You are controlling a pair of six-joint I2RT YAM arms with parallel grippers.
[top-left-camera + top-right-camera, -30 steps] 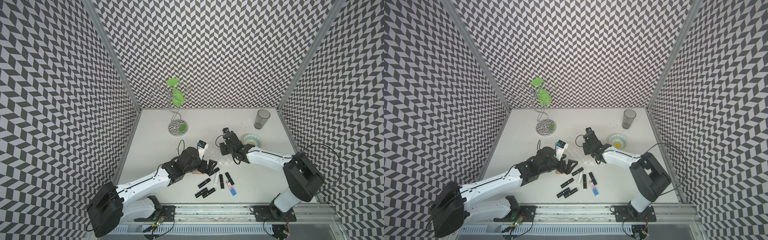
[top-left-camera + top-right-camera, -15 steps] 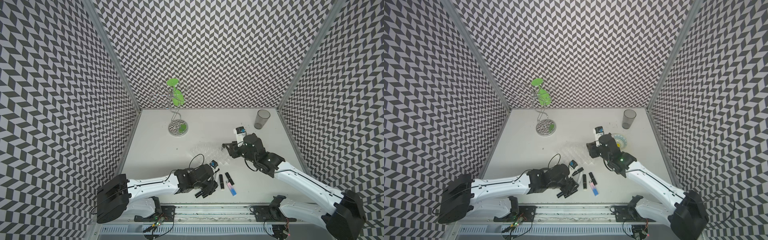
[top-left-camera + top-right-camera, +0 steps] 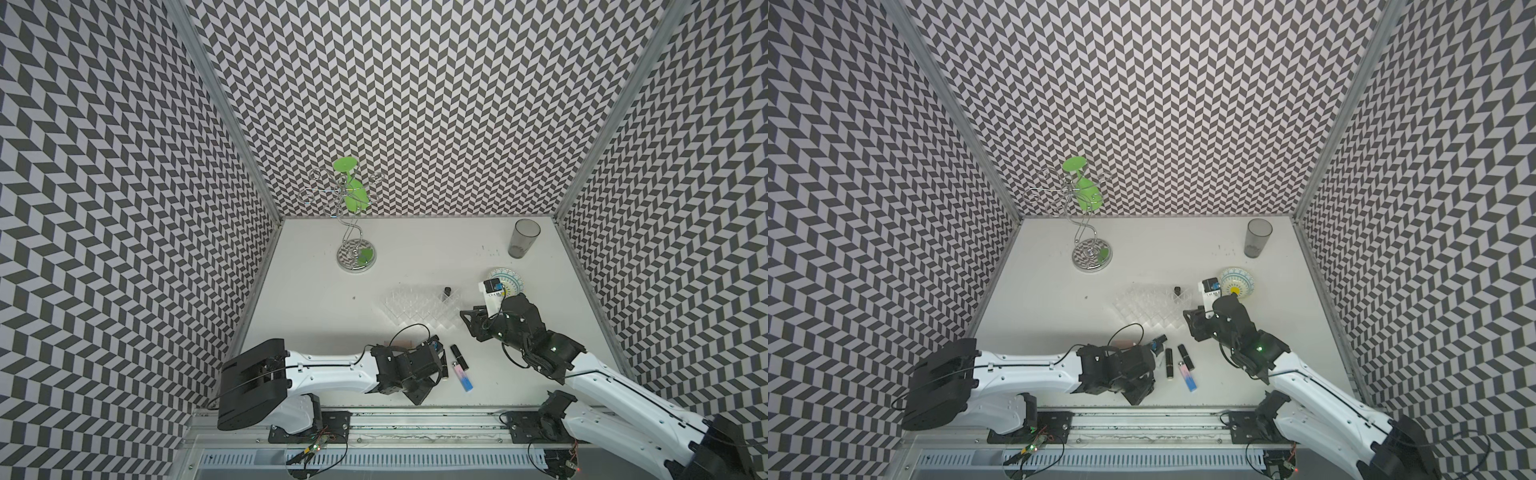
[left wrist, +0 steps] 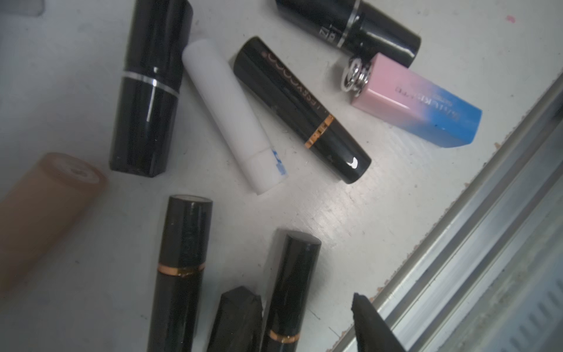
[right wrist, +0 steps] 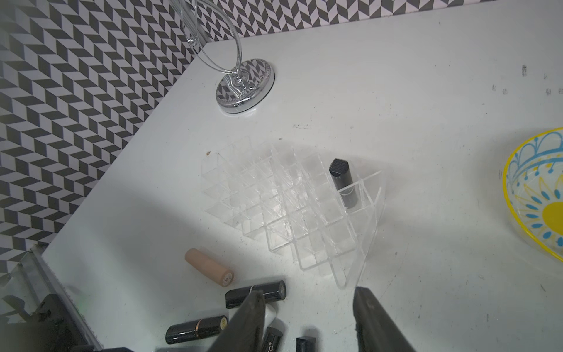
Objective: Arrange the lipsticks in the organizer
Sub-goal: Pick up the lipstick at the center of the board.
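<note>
The clear organizer (image 3: 419, 309) (image 3: 1152, 309) (image 5: 289, 207) stands mid-table with one black lipstick (image 3: 447, 291) (image 5: 342, 179) upright in a back corner cell. Loose lipsticks lie near the front edge: a pink-to-blue one (image 3: 462, 376) (image 4: 417, 103), a white one (image 4: 231, 115), a tan one (image 4: 45, 213) (image 5: 210, 271) and several black ones. My left gripper (image 3: 428, 382) (image 4: 300, 295) is low over this pile, jaws astride a black lipstick (image 4: 289, 274); one finger touches it, the other stands apart. My right gripper (image 3: 471, 322) (image 5: 309, 295) hovers open and empty beside the organizer's right end.
A wire stand with a chrome base (image 3: 356, 257) is at the back left. A grey tumbler (image 3: 523, 239) stands at the back right, a blue-and-yellow bowl (image 3: 509, 282) just behind the right arm. The metal front rail (image 4: 487, 213) runs close to the left gripper.
My left gripper moved toward the front edge and down onto the lipstick pile, its jaws narrowing around a black tube. The right gripper rose and moved mainly toward the front edge.
</note>
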